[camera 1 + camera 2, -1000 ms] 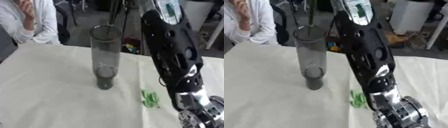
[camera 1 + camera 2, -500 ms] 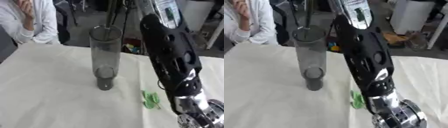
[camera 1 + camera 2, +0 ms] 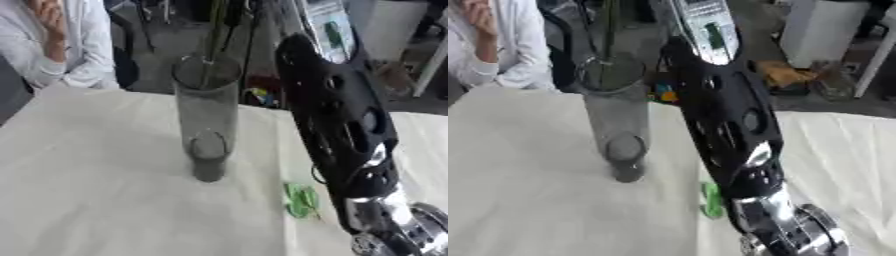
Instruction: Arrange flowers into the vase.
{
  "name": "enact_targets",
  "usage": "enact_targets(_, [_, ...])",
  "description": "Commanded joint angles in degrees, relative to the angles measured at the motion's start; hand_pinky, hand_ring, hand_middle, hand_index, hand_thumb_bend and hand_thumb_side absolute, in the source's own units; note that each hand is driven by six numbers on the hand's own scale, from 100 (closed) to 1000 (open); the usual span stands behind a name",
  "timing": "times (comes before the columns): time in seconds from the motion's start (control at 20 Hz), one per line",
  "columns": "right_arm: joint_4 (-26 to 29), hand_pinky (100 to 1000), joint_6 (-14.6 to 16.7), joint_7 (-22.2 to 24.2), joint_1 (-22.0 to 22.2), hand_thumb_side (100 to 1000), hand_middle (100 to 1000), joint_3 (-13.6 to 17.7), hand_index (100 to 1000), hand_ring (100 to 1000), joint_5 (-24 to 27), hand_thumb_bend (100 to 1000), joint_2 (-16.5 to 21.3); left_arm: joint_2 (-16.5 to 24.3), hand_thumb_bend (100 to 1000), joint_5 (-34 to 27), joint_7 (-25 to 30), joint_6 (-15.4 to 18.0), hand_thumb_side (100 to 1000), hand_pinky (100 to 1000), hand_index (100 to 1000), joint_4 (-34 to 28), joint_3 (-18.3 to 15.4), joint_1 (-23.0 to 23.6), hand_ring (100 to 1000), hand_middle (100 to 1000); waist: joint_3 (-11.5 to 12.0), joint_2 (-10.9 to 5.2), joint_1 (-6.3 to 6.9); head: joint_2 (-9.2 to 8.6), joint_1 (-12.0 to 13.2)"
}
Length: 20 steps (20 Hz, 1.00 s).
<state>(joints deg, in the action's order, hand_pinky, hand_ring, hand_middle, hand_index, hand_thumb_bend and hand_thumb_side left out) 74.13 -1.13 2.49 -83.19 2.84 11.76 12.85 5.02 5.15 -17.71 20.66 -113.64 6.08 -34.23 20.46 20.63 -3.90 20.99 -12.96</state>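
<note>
A tall clear glass vase [image 3: 207,115] stands on the white tablecloth [image 3: 87,190]. A thin green stem [image 3: 213,35] comes down from above the view and enters the vase's mouth; its upper end is cut off by the top edge. My right arm [image 3: 337,125], black with a silver joint near the lower right, rises just right of the vase and leaves the view at the top, so its hand is hidden. A small green leaf [image 3: 302,200] lies on the cloth beside the arm. My left hand shows in neither view.
The table's far edge [image 3: 114,90] runs behind the vase, with dark furniture and small colourful items [image 3: 255,95] on the floor beyond. Bare cloth stretches to the left of and in front of the vase.
My right arm has shifted slightly beside the vase. The stem stays in the vase's mouth, the vase has tipped slightly to the left, and the leaf has not moved.
</note>
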Motion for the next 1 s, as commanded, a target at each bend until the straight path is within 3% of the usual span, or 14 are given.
enact_targets(0.05, [1.05, 222, 0.59, 1.05, -1.05, 599, 127, 0.08, 216, 187, 0.4, 100, 0.9, 0.18, 100, 0.28, -0.01, 0.1, 1000, 785, 957, -0.96, -0.04, -0.87, 855, 890, 0.17, -0.98, 0.58, -0.84, -0.1])
enact_targets(1.0, [-2.67, 219, 4.56, 1.85, -4.25, 587, 124, 0.55, 217, 184, 0.06, 100, 4.36, 0.61, 100, 0.59, 0.22, -0.18, 1000, 787, 958, -0.96, -0.06, -0.4, 856, 890, 0.51, -0.82, 0.21, -2.73, -1.98])
